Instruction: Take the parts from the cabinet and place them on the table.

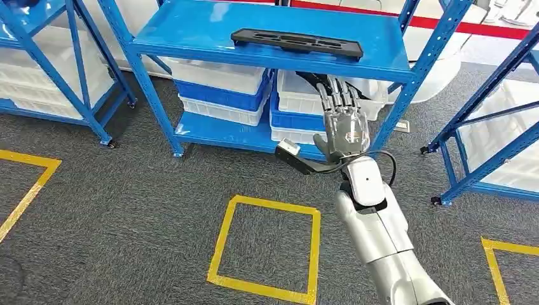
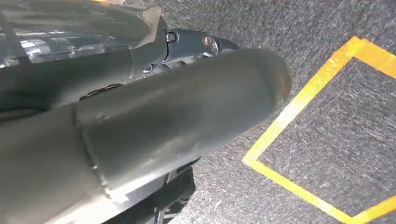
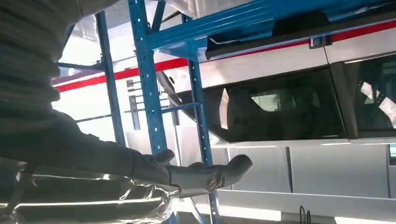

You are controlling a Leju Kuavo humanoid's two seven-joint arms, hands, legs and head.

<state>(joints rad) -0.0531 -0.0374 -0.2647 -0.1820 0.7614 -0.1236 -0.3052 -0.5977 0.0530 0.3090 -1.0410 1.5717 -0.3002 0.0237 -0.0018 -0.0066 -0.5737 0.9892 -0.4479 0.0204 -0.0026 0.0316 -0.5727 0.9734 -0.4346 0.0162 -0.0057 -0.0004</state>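
A long black plastic part [image 1: 297, 43] lies across the front of the blue cabinet's top shelf [image 1: 191, 38]. My right hand [image 1: 345, 130] is raised in front of the cabinet, just below that shelf's front edge and under the part's right end, fingers straight and apart, holding nothing. From the right wrist view its fingers [image 3: 205, 175] stretch out beneath the shelf, and the black part [image 3: 299, 23] shows at the shelf's edge overhead. My left hand [image 2: 177, 116] hangs over the carpet, thumb extended, with nothing in it.
White and blue bins [image 1: 222, 89] are stacked on the cabinet's lower shelf. More blue racks stand at the left [image 1: 38, 57] and right [image 1: 502, 127]. A yellow tape square [image 1: 267, 244] marks the grey carpet before the cabinet. A white vehicle [image 3: 303, 107] is behind.
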